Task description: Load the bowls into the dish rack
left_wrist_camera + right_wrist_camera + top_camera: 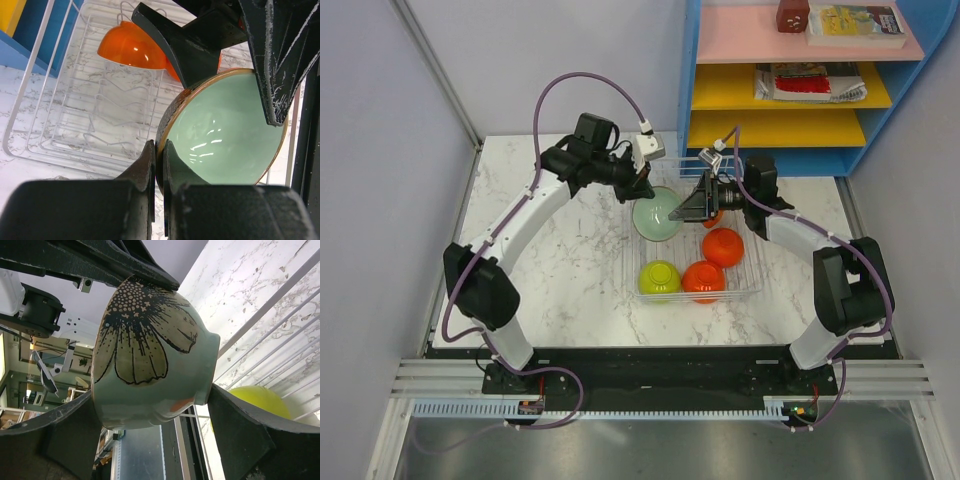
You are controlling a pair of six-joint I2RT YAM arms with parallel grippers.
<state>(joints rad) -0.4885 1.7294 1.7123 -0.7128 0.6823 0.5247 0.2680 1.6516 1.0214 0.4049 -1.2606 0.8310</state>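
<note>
Left fingers (142,167): pressed together on the rim of the sage-green bowl (225,130), which is pinched between them.
Right fingers (240,435): spread wide, one on each side of the same bowl; contact with it cannot be told.
Sage-green bowl: held tilted over the far left part of the dish rack (752,280); a dark flower is printed on its outside.
Other bowls: a yellow-green bowl (659,278) and an orange bowl (703,280) are set upside down side by side at the rack's near edge; a second orange bowl (722,246) is set behind them.
Dish rack: placed on the marble desk (560,250), near the blue shelf unit (880,150).
</note>
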